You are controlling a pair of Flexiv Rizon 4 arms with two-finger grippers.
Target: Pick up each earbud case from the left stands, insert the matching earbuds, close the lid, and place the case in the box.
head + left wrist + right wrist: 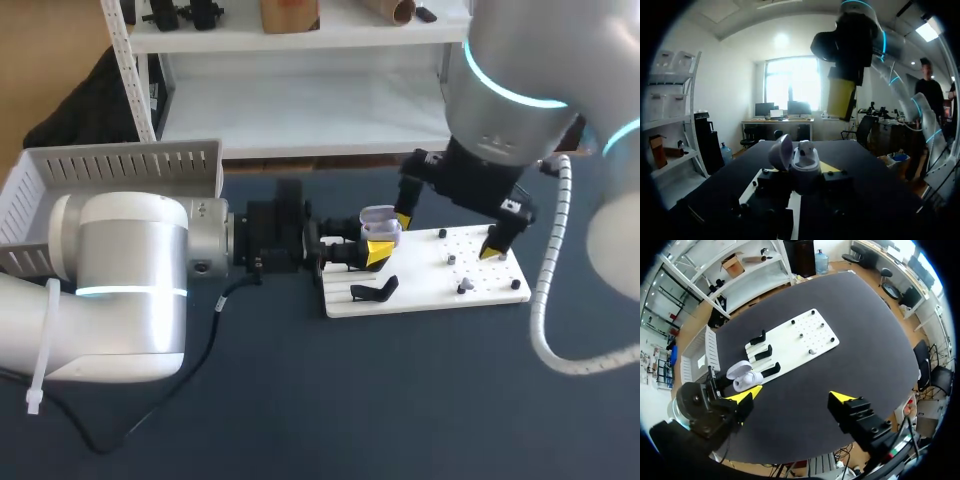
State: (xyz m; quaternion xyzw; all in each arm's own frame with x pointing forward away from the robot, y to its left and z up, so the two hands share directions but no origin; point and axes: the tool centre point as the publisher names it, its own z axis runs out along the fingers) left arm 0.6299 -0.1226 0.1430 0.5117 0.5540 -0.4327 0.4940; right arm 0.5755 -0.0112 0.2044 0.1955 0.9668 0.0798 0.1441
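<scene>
A pale lavender earbud case (380, 224) with its lid up sits between the fingers of my left gripper (370, 248), which is shut on it over the left end of the white board (430, 297). In the left wrist view the open case (804, 167) shows a white earbud (805, 148) standing in it. My right gripper (447, 236) hangs wide open above the board, just right of the case, with nothing between its fingers. One of its yellow fingertips (840, 98) hovers over the case. From the right wrist, the case (744, 378) lies below, under the left fingertip (747, 394).
A black stand (375, 290) lies on the board's near left part; three such stands (763, 352) show from the right wrist. Small dark pieces (461, 288) sit on the pegged right half. A white slatted box (110, 166) stands at the table's back left.
</scene>
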